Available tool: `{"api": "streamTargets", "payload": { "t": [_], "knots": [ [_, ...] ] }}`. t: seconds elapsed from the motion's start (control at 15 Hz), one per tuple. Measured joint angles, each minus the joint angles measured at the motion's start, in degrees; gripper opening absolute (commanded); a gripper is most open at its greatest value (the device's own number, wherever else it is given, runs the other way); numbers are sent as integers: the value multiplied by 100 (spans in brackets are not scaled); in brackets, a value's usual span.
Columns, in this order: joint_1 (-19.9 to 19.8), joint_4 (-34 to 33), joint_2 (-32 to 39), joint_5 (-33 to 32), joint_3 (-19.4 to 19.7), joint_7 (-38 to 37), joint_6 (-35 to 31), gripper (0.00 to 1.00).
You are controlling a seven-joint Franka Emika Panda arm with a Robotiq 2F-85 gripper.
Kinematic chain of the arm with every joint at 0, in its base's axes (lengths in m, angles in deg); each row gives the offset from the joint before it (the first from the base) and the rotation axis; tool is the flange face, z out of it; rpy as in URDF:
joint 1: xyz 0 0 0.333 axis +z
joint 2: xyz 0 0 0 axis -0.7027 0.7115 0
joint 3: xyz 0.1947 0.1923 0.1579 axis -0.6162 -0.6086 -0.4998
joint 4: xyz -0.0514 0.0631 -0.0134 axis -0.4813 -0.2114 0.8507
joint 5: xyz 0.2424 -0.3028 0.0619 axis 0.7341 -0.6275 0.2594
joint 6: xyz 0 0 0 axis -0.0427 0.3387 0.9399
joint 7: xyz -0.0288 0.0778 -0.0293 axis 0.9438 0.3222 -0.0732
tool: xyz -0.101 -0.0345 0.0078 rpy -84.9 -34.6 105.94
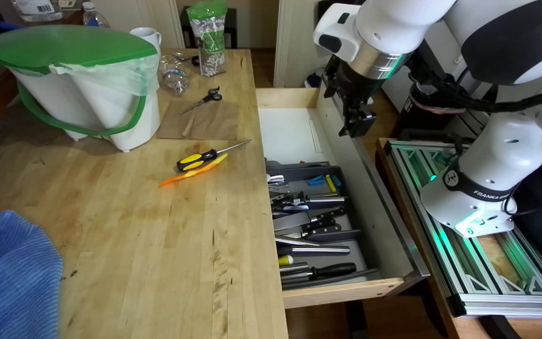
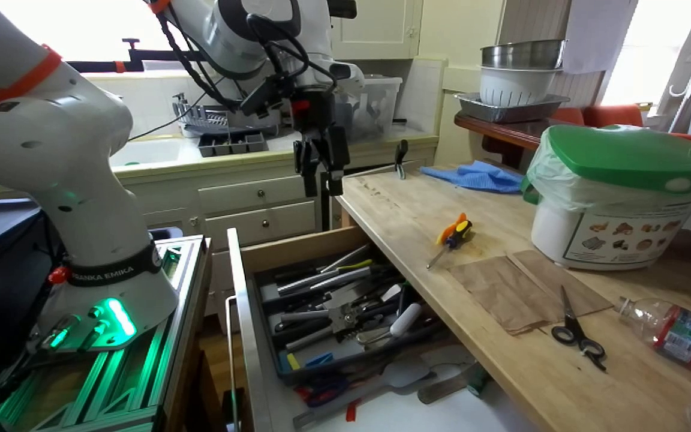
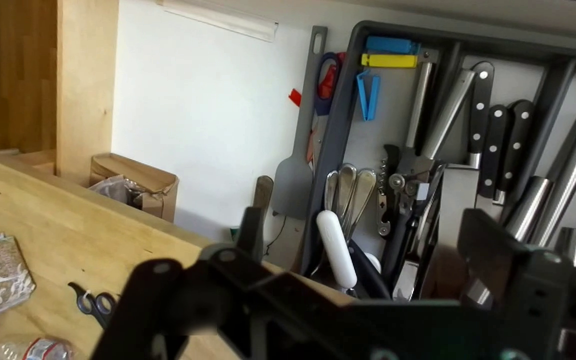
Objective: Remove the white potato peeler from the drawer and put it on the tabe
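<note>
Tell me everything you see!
Likely peeler: one, white, drawer
Knives: three, black handles, drawer
Clips: three, blue/yellow, drawer
Spatula: one, grey, drawer
Other utensils: many, mostly silver, drawer
Screwdriver: one, yellow/black, table
Thin tool: one, orange, table
Scissors: one pair, black, table
Bin: one, white/green, table
Cloth: one, blue, table
Bottle: one, clear, table
Paper: one, brown, table
Packet: one, green/white, table
Arm: one, mostly white, beside drawer
Gripper: one, black, near drawer

- Exposure: windows [image 2: 651,51] blown out to white in an exterior view.
- Light: green indicator [image 2: 122,317] glows on the arm base [image 2: 147,300]; metal rails [image 1: 438,242] reflect green.
- Shadow: soft, around the bin [image 1: 73,94] on the bench [image 1: 158,235].
- Glare: highlights on steel handles [image 3: 573,175].
- Wrist view: end effector [image 3: 363,220] dark, partly blurred.
</note>
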State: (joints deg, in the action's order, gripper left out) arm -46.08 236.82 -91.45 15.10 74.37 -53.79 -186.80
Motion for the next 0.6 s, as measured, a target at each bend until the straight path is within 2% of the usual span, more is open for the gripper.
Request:
{"api": "streamTargets", "payload": {
  "t": [0.4,0.6],
  "knots": [
    [6,-12,49,1,76,0,-148,100],
    [-93,-5,409,1,434,94,-1134,100]
  ]
}}
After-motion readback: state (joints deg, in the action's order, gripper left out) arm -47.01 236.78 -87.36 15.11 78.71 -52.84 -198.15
